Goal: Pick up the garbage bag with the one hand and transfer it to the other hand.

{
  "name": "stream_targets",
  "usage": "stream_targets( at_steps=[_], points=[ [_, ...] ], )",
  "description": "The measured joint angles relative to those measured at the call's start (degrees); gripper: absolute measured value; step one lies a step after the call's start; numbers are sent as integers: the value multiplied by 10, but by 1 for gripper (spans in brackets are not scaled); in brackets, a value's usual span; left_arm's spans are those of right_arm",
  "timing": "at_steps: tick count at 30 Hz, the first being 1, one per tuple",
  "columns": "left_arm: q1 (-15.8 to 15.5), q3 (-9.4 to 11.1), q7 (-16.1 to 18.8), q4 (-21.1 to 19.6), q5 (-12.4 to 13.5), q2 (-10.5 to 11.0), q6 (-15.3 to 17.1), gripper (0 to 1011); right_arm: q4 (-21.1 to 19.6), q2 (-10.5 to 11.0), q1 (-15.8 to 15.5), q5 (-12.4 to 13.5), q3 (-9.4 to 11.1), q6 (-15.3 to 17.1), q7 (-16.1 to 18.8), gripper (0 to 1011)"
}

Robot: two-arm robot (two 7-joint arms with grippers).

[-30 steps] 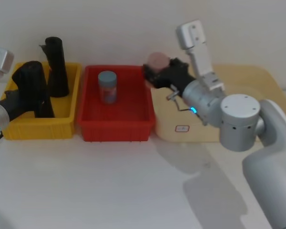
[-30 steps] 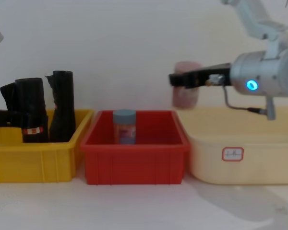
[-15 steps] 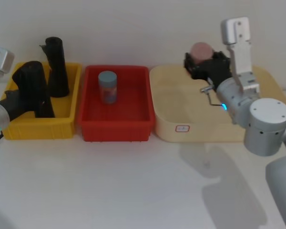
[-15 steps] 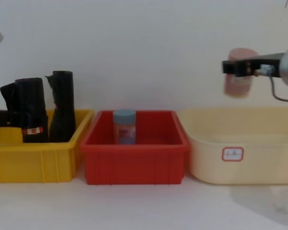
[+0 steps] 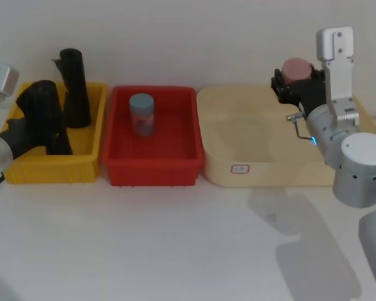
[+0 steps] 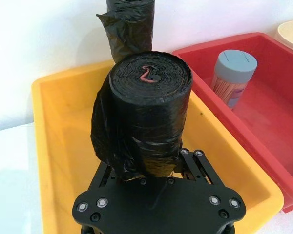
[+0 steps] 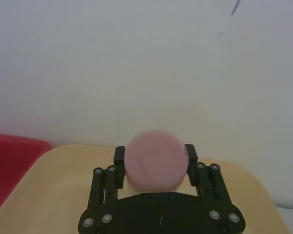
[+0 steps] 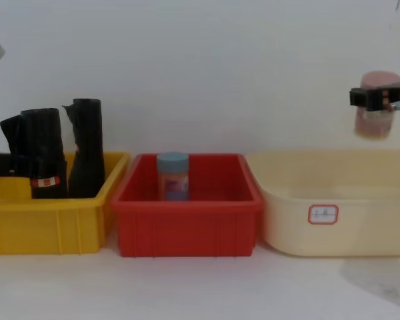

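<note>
2 arms well apart along the bench's far edge. Left gripper (image 5: pixel 39 129) toward the far left corner, jaws closed on the thick black rolled plastic garbage bag (image 5: pixel 44 100), upright in the yellow plastic bin (image 5: pixel 50 170), long axis vertical. Right gripper (image 5: pixel 296 81) toward the far right corner, above the beige plastic tub (image 5: pixel 282 173), jaws clamped on a pink cylindrical can (image 5: pixel 296 66); likely unready to receive.
</note>
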Motion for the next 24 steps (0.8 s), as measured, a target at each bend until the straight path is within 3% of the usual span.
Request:
stream_targets(
  at_steps=[11, 24],
  points=[
    [0, 0, 0, 0, 0, 0, 0, 402, 8, -2, 3, -9, 6, -6, -13, 999],
    [-19, 8, -16, -2, 9, 5, -8, 402, 12, -3, 4, -13, 9, -9, -18, 1001]
  ],
)
